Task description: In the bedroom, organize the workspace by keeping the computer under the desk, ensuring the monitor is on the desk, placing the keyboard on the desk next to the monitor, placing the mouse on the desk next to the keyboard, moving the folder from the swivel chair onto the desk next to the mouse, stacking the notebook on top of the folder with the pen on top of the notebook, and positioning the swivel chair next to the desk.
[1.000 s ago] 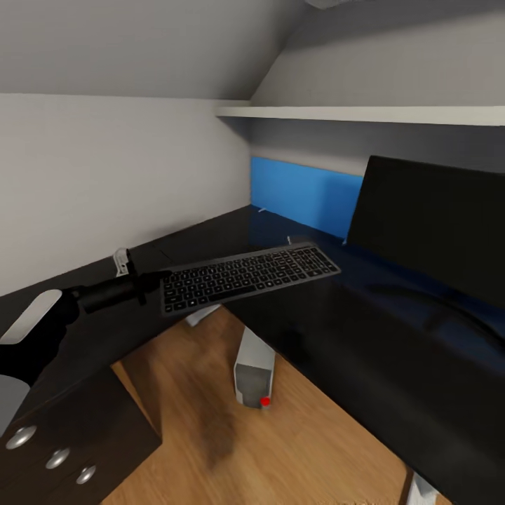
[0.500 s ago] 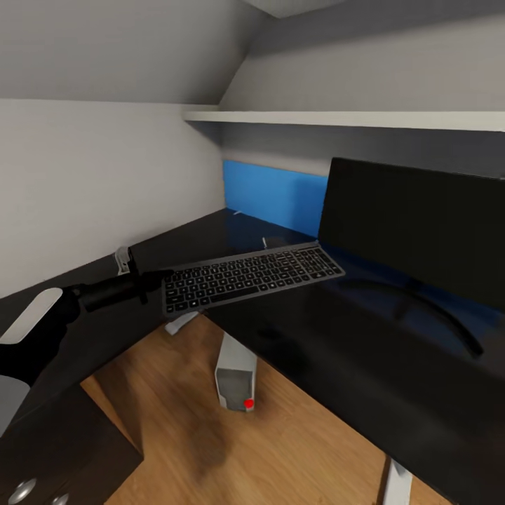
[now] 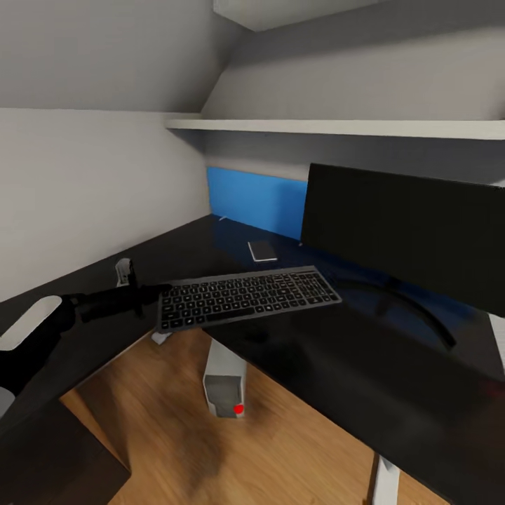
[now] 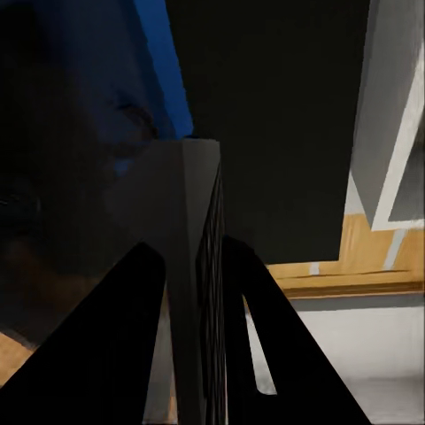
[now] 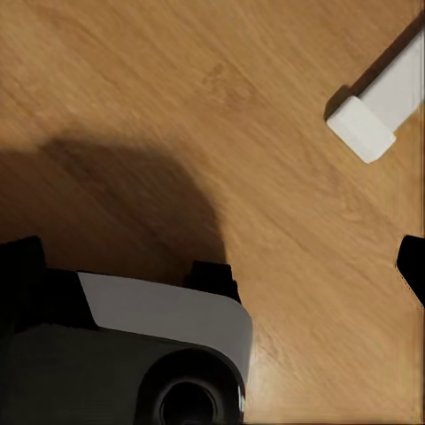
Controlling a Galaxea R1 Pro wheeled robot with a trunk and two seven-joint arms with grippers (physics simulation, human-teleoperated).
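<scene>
My left gripper [image 3: 153,300] is shut on the left end of the slim silver-grey keyboard [image 3: 247,297]. The keyboard hangs level just above the black desk [image 3: 330,365], its right end in front of the monitor [image 3: 414,231] and its left end past the desk's inner edge. In the left wrist view the keyboard [image 4: 193,266] stands edge-on between the two black fingers [image 4: 106,354]. The computer [image 3: 224,382] stands on the floor under the desk. A small dark notebook [image 3: 263,250] lies on the desk near the blue back panel [image 3: 256,200].
A white shelf [image 3: 337,126] runs along the wall above the monitor. A dark drawer cabinet [image 3: 63,463] stands low at the left. The right wrist view shows wood floor [image 5: 221,115], a white desk foot [image 5: 376,111] and the robot's own base [image 5: 168,354].
The view has swung, so everything sits further left in the picture and the notebook has come into sight. The held keyboard now reaches in front of the monitor and hangs a little lower.
</scene>
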